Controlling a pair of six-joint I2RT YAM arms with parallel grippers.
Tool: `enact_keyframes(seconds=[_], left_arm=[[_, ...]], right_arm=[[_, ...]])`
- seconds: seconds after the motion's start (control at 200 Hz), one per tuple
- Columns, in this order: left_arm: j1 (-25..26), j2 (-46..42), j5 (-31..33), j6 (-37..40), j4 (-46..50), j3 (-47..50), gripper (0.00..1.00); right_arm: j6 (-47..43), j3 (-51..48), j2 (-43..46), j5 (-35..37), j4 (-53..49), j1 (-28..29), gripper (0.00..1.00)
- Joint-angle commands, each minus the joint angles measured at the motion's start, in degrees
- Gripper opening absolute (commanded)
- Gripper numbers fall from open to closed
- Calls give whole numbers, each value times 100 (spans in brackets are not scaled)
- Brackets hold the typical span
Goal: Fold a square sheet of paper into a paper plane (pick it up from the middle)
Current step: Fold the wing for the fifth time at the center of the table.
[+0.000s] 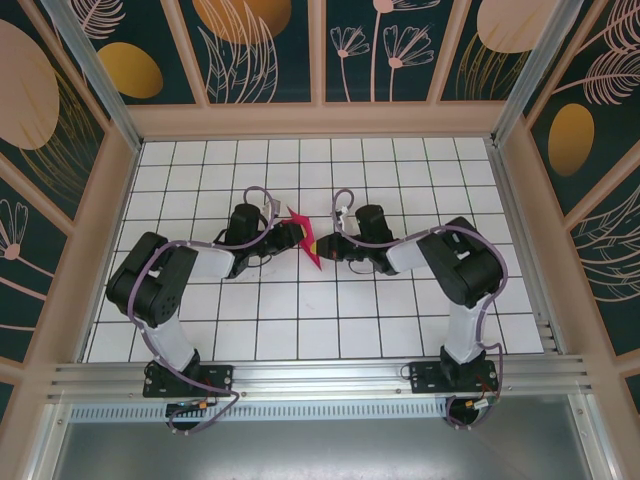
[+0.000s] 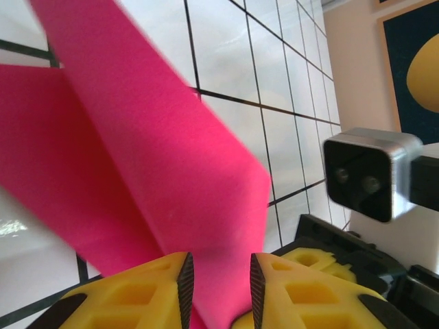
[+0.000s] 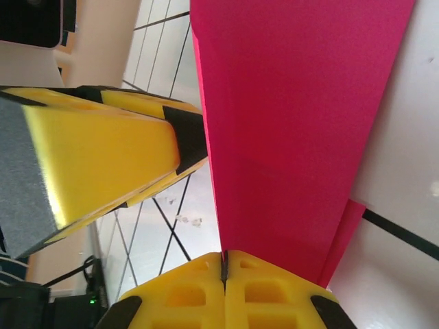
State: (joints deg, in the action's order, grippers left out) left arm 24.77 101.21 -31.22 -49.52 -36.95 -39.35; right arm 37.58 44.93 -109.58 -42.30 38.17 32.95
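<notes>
The magenta-pink sheet of paper is folded into a narrow pointed shape and hangs above the table between both grippers. In the right wrist view the paper runs up from my right gripper, which is shut on the paper's edge. In the left wrist view the paper shows layered flaps, and my left gripper stands open, its pads apart with paper between and beyond them. From above, the left gripper and the right gripper meet almost tip to tip at the paper.
The white gridded table spreads around both arms. Dark teal, beige-framed side walls and a back wall enclose it. The right arm's wrist camera sits close to the left fingers. A left finger hangs just beside the paper.
</notes>
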Motion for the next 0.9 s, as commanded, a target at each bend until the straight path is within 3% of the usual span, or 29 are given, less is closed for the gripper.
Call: enact_keyframes(seconds=[0.0, 0.415, 0.896], left_arm=[[10, 87, -139, 36, -445, 86, 31], [12, 568, -303, -51, -586, -115, 25], [11, 900, -13, -57, -137, -261, 22]], right_arm=[[612, -20, -221, -524, 543, -59, 0], [1238, 55, -588, -605, 526, -120, 0], [1099, 323, -801, -489, -277, -123, 0]])
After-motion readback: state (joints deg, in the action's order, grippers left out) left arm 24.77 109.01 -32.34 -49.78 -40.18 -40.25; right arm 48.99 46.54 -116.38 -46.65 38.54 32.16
